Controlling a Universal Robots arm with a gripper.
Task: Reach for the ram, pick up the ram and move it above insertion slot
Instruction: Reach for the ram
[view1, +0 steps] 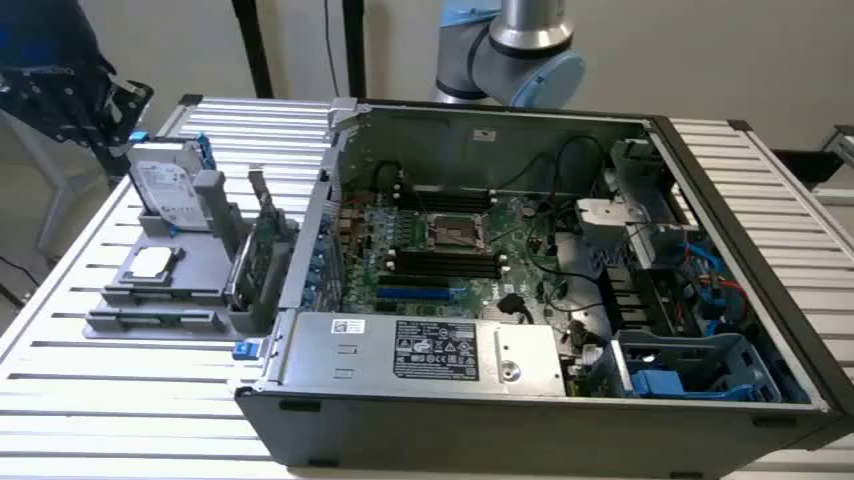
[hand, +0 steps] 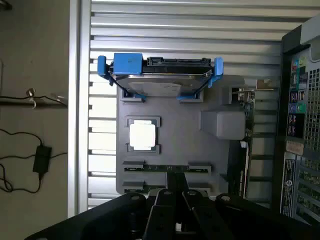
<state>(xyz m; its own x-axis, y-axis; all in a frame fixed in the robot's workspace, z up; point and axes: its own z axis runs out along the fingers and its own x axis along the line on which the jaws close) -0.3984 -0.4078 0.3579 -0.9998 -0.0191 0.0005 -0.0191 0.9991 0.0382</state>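
Gripper (hand: 175, 181) hovers high over the ram (hand: 157, 169), which lies directly beneath it, seated in a slot of the grey parts holder (hand: 200, 150). Its fingers are together. Judging by this, the reach is far from complete; the ram is not yet lifted or carried above the insertion slot.

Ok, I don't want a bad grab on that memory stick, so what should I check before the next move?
1. Ram lying in its slot of the gray holder: ok.
2. Gripper lined up over the ram: ok, as far as the wrist view shows.
3. Ram gripped: not ok, not yet held.
4. Hard drive and processor chip apart from the ram: ok.
5. Memory slots on the motherboard free: ok.
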